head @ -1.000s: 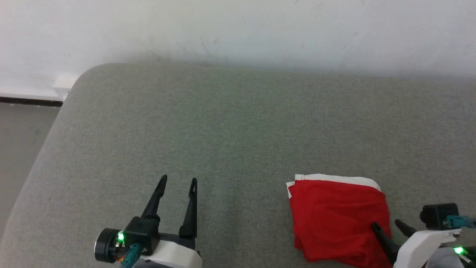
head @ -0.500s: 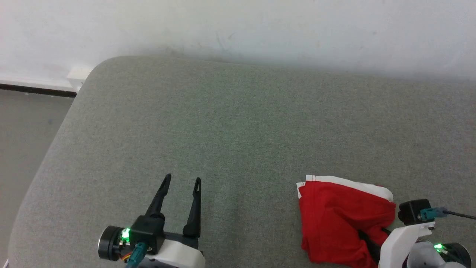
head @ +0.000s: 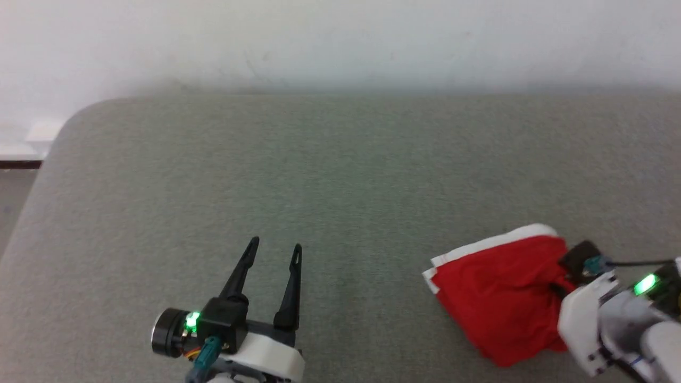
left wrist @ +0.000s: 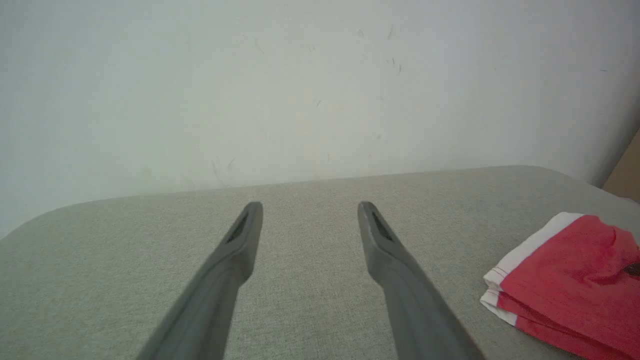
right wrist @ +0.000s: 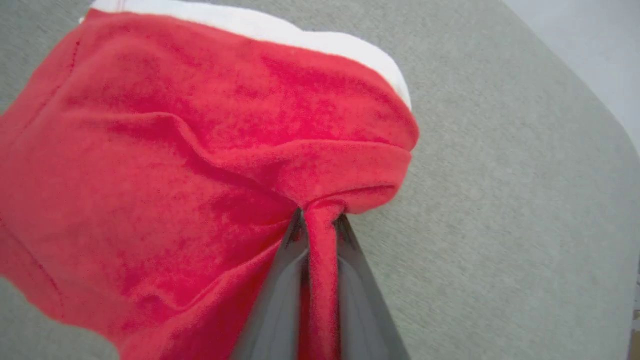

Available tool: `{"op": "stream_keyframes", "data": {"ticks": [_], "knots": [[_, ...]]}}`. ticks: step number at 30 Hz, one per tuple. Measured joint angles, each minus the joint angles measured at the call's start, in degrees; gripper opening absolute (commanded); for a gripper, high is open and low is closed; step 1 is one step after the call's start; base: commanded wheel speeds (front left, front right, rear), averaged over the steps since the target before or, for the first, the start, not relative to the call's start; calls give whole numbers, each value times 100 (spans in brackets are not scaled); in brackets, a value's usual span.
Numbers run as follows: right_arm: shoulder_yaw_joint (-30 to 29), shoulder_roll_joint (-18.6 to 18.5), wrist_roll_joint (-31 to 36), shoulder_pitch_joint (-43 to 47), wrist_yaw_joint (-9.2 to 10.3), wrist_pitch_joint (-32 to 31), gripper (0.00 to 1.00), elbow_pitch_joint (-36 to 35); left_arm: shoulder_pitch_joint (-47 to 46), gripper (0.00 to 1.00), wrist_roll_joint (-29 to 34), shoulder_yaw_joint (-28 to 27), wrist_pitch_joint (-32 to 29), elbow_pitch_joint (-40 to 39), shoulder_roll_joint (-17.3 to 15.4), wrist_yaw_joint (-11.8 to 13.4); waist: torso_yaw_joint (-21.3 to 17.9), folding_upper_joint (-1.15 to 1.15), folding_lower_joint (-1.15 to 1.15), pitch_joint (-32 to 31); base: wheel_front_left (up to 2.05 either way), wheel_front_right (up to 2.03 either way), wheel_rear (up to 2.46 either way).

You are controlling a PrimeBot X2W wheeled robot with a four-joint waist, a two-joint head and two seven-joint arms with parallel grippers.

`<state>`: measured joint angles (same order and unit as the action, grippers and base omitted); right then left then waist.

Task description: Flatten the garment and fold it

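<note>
The garment is a small red pair of shorts with a white stripe, bunched on the grey cushion at the lower right of the head view. My right gripper is shut on its right edge; in the right wrist view a pinch of the red garment runs between the two grey fingers, and my right gripper gathers the fabric into folds. My left gripper stands open over bare cushion at the lower left. In the left wrist view my left gripper is open, with the garment at the right edge.
The grey upholstered cushion has a rounded corner at the far left and a white wall behind it. Floor and a skirting board show at the far left.
My right gripper has shut on the garment's right edge, bunching the cloth. The head camera has shifted. The left gripper has stayed open.
</note>
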<state>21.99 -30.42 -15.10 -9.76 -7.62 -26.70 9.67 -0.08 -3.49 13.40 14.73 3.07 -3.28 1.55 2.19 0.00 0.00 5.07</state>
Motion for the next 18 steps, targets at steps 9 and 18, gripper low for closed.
{"op": "stream_keyframes", "data": {"ticks": [9, 18], "knots": [[-10, -1724, 193, -777, 0, 305, 0, 123, -715, 100, 85, 193, 1, -44, 15, -1, -630, 0, 0, 564, 0, 0, 0], [-1043, -2075, 410, -1222, 0, 1284, 0, 1619, -1392, 100, 219, 304, 1, -212, 4, -103, -882, 0, 2, 1553, 0, 0, 0]]}}
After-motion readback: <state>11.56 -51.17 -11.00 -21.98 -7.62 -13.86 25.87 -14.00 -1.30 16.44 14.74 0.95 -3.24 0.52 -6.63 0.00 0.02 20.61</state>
